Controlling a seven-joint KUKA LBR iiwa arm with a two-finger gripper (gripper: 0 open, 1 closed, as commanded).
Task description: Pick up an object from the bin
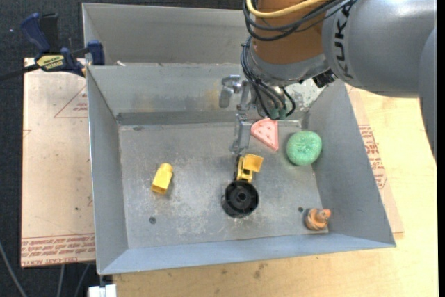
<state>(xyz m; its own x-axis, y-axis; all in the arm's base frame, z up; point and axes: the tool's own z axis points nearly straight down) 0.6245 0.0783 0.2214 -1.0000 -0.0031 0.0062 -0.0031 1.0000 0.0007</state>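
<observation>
My gripper [239,142] hangs low over the middle of the bin floor, below the orange-covered wrist. A pink wedge-shaped piece [265,133] lies just to its right, close to it or touching it. Directly below the gripper's tip is a small yellow toy part [249,166] joined to a black round wheel [240,198]. Nothing shows held in the gripper.
A green fuzzy ball [304,148] lies right of the pink wedge. A small yellow block [162,179] lies alone on the left of the floor. A small orange-brown thing [318,219] sits by the front right corner. A white speckled thing [303,91] peeks out under the arm.
</observation>
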